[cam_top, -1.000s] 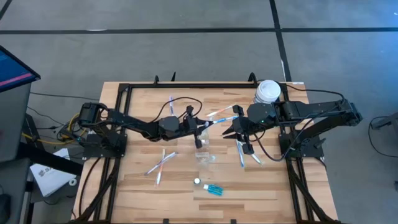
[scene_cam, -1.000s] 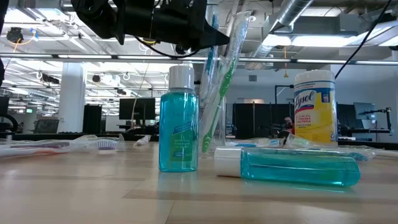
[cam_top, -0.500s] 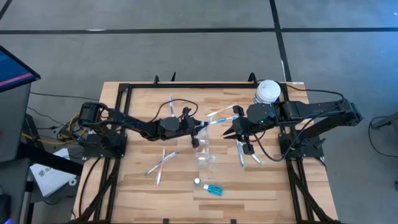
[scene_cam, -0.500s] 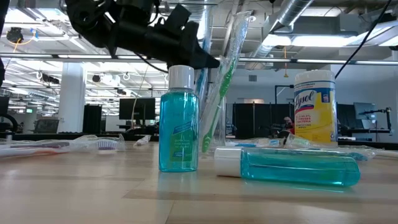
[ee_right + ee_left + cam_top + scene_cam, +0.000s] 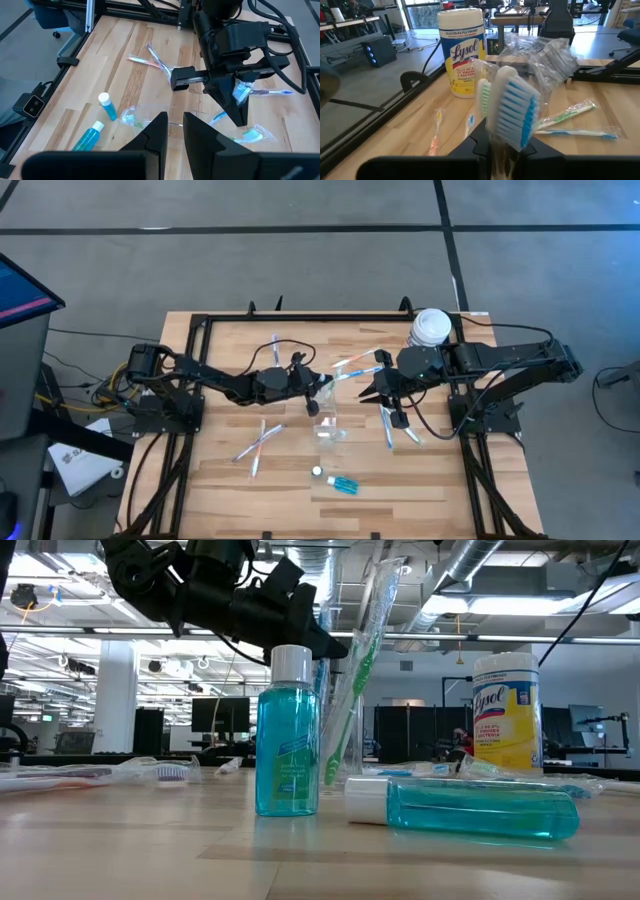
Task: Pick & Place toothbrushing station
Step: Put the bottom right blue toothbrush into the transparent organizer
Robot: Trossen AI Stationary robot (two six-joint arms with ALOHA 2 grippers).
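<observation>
Blue-bristled toothbrush (image 5: 516,116) gripped by left pincer (image 5: 312,402) above tumbler (image 5: 326,423), right pincer (image 5: 172,131) prob. empty, fingers nearly together.

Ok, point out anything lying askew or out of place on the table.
One blue bottle lies on its side beside the upright blue bottle. Wrapped toothbrushes lie scattered and crossed over the table instead of standing in the clear tumbler. The left gripper holds a blue toothbrush near that tumbler.
</observation>
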